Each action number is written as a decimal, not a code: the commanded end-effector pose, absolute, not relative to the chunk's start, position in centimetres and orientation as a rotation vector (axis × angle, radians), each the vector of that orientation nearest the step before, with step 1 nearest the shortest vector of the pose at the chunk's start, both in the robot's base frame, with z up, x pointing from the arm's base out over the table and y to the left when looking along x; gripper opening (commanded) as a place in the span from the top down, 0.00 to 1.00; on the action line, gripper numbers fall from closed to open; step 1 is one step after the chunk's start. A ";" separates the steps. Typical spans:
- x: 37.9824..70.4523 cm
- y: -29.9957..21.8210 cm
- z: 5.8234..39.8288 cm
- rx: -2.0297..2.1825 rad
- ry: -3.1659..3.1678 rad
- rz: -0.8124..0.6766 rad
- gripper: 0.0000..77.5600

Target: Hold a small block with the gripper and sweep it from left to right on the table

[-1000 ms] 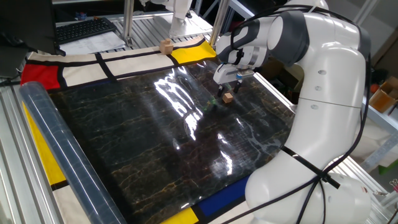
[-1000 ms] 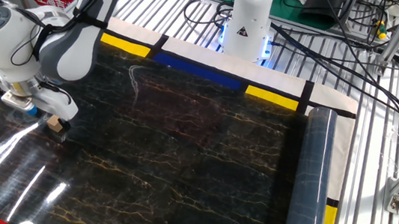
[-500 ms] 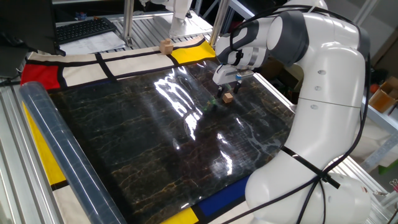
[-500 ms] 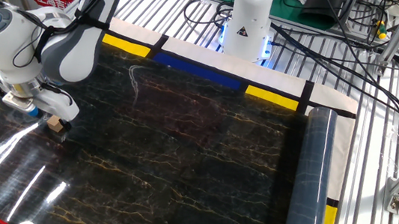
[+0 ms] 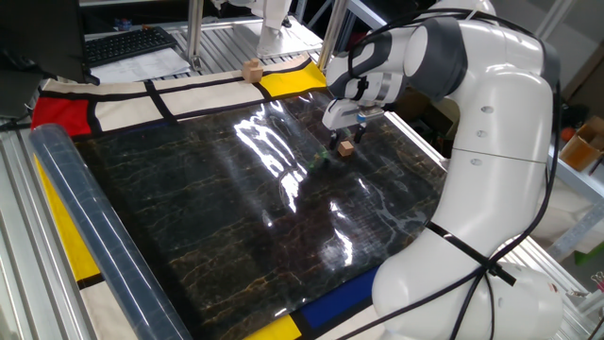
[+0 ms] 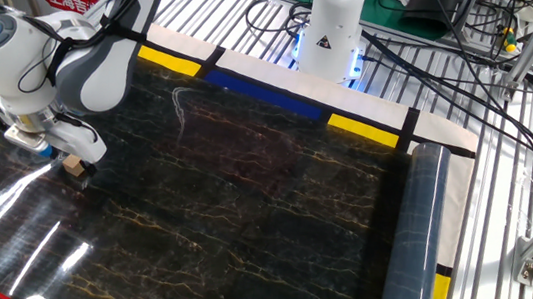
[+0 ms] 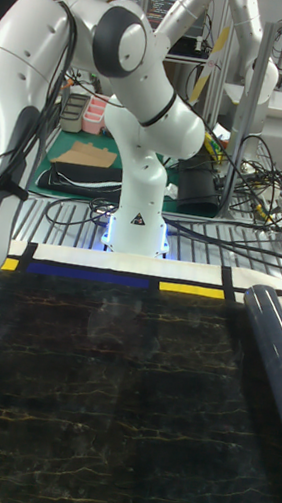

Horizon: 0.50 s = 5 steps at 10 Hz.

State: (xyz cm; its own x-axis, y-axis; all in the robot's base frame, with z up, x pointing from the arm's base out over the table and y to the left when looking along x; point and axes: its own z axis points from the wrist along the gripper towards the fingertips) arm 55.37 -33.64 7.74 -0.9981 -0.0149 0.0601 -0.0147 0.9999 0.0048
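— On table [image 5: 217,208], near its edge by arm: gripper [image 5: 345,142] open at block [image 5: 347,147], block low over or touching glossy sheet, cannot tell which.
— Changed since a second ago?
— Almost nothing; only a tiny shift. Means grasp not yet begun, fingers still to close on block.

The tiny tan wooden cube [image 5: 346,147] is low over or touching the glossy black veined surface [image 5: 236,217] near one edge; the clear plastic roll [image 5: 94,236] lies along the opposite edge.
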 end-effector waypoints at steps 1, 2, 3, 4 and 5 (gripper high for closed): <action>55.4 -33.7 7.8 0.025 -3.060 0.010 0.00; 55.2 -33.6 7.7 0.023 -3.060 0.013 0.00; 55.1 -33.6 7.4 0.024 -3.060 0.017 0.00; 55.1 -33.6 7.3 0.026 -3.060 0.016 0.00; 55.1 -33.6 7.3 0.027 -3.060 0.016 0.00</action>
